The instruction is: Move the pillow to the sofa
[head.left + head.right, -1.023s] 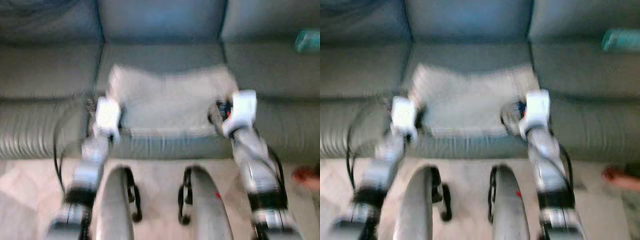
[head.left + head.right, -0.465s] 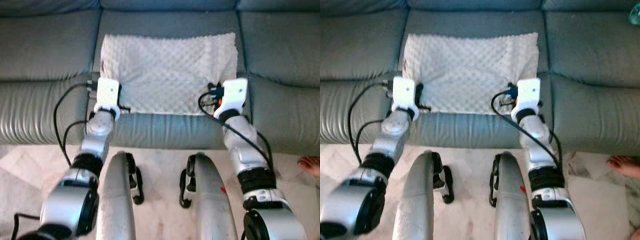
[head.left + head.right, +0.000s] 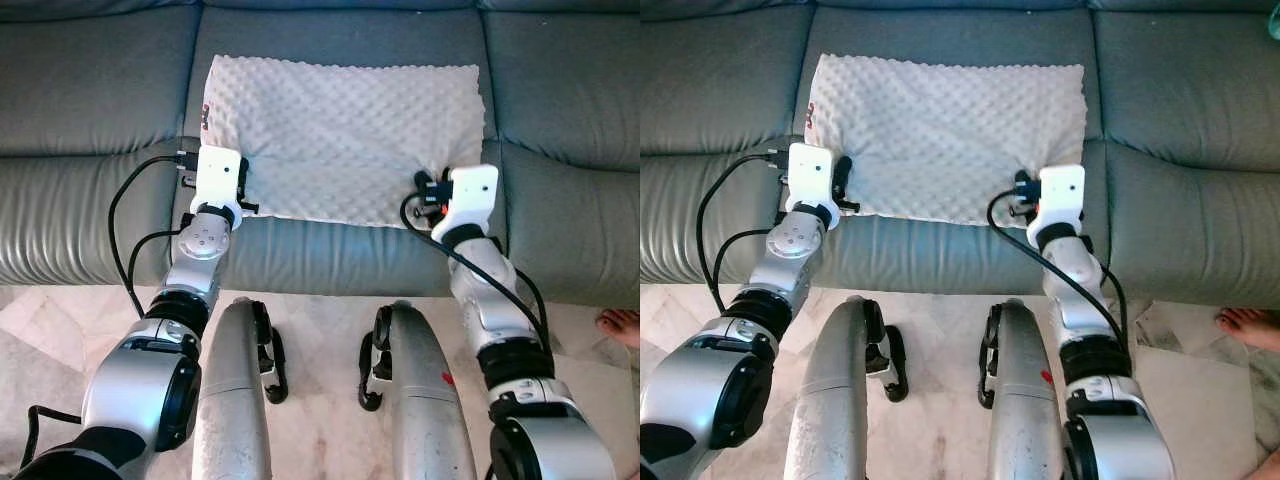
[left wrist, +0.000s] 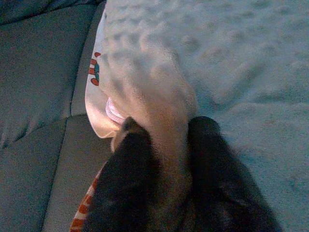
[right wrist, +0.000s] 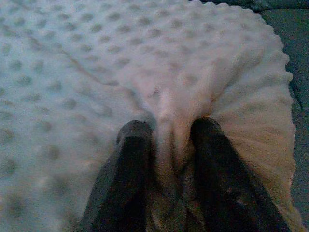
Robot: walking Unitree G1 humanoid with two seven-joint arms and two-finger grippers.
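- The grey leather sofa (image 3: 90,110) stood across the far side of the scene, with pale marble floor (image 3: 320,330) in front of it and the robot's two silver legs (image 3: 235,400) near the camera.
- The left gripper (image 4: 166,140) was at the near left corner of the white dimpled fabric pillow (image 3: 345,135), its two black fingers (image 4: 128,159) pinching a bunched fold of that corner.
- A small red and teal printed tag (image 4: 94,72) lay on the pillow's left edge, just beside the pinched fold.
- The pillow rested flat on the sofa's middle seat cushion, its long axis running left to right and its near edge at the front of the seat.
- The right gripper (image 5: 169,135) was at the near right corner, its fingers likewise pinching a gathered fold of fabric.
- Judgement: the pillow lay directly beyond both grippers, each equally close to its own corner; placement appeared complete, and the next move called for both pinches to be let go.
- A person's bare foot (image 3: 620,325) rested on the floor at the far right edge.
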